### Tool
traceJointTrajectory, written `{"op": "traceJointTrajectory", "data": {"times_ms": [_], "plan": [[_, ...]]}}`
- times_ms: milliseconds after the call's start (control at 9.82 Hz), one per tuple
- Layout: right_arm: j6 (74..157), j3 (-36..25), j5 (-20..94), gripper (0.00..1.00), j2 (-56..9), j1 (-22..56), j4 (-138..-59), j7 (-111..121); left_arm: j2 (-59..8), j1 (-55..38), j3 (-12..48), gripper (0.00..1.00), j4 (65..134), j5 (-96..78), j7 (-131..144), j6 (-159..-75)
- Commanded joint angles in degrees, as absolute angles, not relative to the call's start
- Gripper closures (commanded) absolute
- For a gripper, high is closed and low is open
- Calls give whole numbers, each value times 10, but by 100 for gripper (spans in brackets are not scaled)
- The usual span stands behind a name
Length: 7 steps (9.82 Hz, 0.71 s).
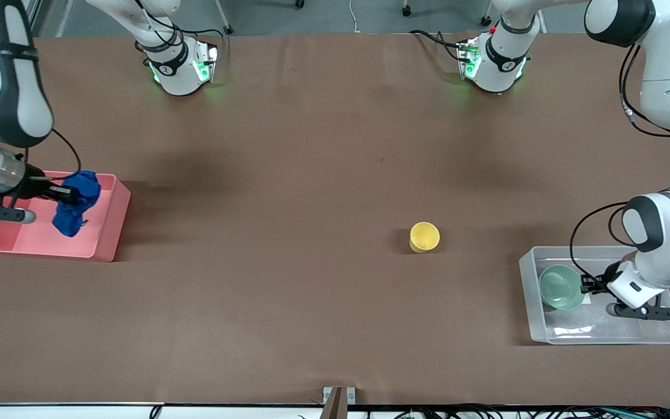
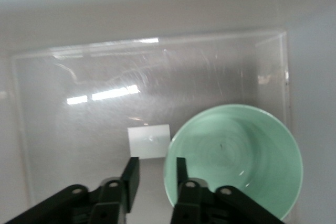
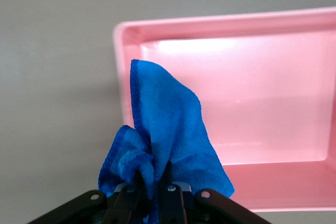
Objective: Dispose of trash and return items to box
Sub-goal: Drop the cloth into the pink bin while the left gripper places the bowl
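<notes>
Brown paper-covered table ran under both Franka arms, bases at the top of the front view. Right gripper hung over the pink rectangular plastic bin at the right arm's end of the table, jaws pinched on the soft royal-blue cloth wad; right wrist view showed the cloth bunched between the fingers and dangling above the bin, not yet let go. Left gripper sat low in the clear translucent rectangular plastic tub at the left arm's end, jaws narrowly parted astride the rim of the pale mint-green round bowl; in the left wrist view one finger was inside the bowl and the other outside, beside the white square sticker on the tub floor. Bowl looked placed. Small yellow plastic cup stood alone on open table, between the two containers, nearer the tub.

Judgement: roughly halfway. Left to do: drop cloth, fetch cup into tub.
</notes>
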<state>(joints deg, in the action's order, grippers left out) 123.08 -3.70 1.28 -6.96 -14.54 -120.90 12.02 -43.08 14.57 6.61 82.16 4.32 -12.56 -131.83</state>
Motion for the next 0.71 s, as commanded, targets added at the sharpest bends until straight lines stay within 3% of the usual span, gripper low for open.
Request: {"op": "traceJointTrajectory", "data": {"times_ms": [0,102,306,611], "plan": [[1269,-27,9,94,-115,-187,-1211,158,-385,138,74,0,832,44,-93,-1286],[1285,-26,9,79,-132,-192,-1209,164,-359,126,80,0,837,45,-43,-1241],[1288,-26,11,14,-134,-188,-1201,163,-306,123,127,0,893,47,64,-1213],[1276,-24,11,0,-124,-176,-1177,154,-251,100,200,0,984,58,256,-1220]]}}
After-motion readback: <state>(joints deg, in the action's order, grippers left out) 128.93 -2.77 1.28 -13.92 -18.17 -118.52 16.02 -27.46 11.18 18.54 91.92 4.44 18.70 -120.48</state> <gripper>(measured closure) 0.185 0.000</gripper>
